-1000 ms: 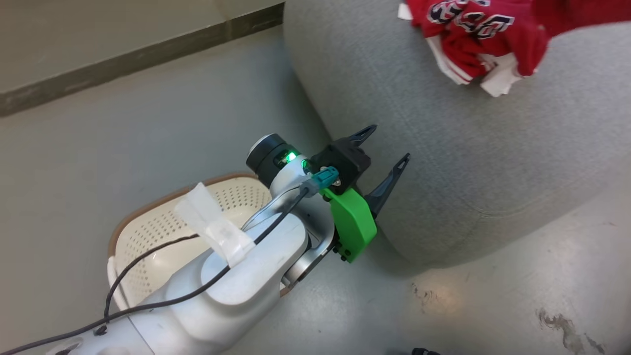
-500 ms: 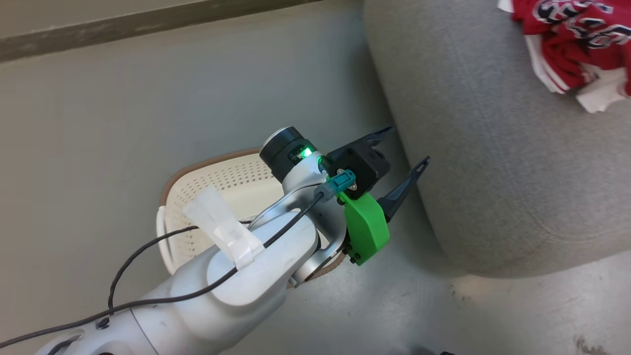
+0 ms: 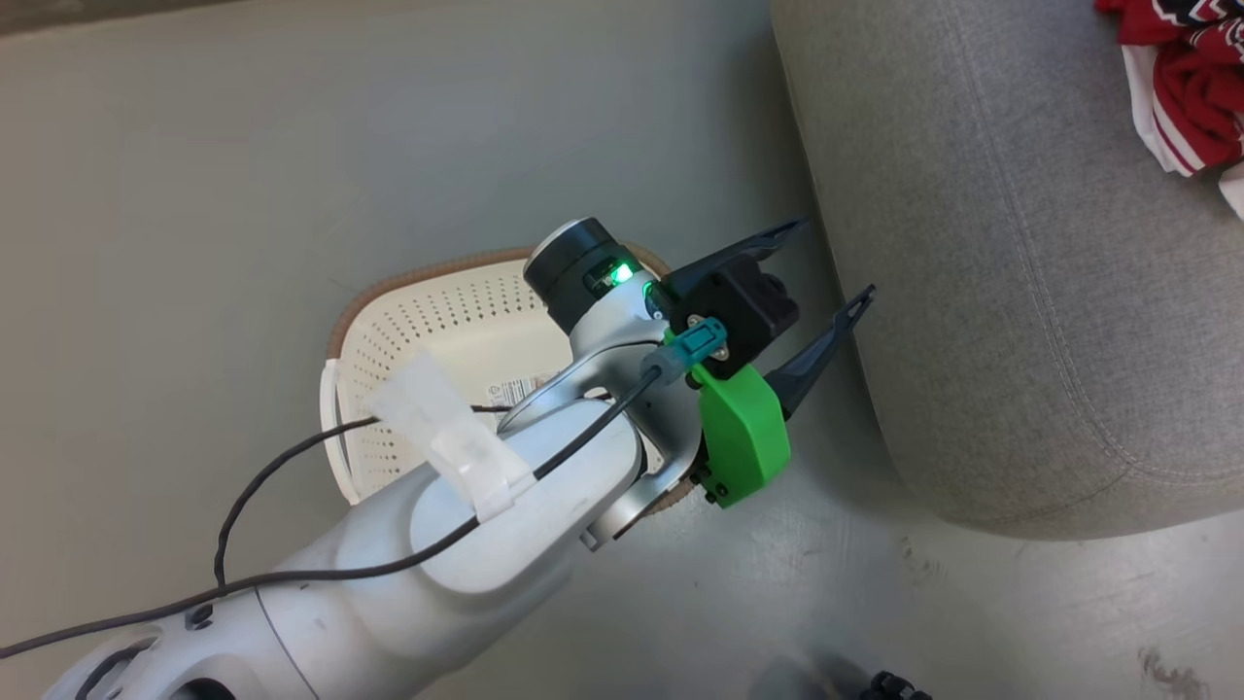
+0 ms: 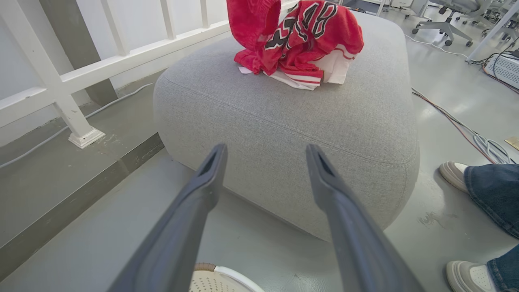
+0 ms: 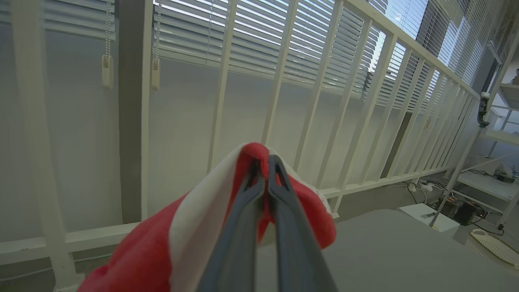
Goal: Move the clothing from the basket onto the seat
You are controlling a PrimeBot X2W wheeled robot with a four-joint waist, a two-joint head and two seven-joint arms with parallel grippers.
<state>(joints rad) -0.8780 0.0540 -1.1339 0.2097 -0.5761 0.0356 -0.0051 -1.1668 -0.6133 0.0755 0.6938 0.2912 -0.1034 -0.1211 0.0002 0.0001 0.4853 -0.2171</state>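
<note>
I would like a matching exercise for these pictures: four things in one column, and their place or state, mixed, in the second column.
Column one:
1 left gripper
2 right gripper
3 basket
4 lettered garment

Column two:
a on the floor
b open, empty
c on the seat
d shut on red cloth

Pairs: 1-b, 2-d, 3-a, 4-c

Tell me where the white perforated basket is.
Head view: the white perforated plastic basket stands on the floor, left of the grey fabric seat, under the left arm.
</note>
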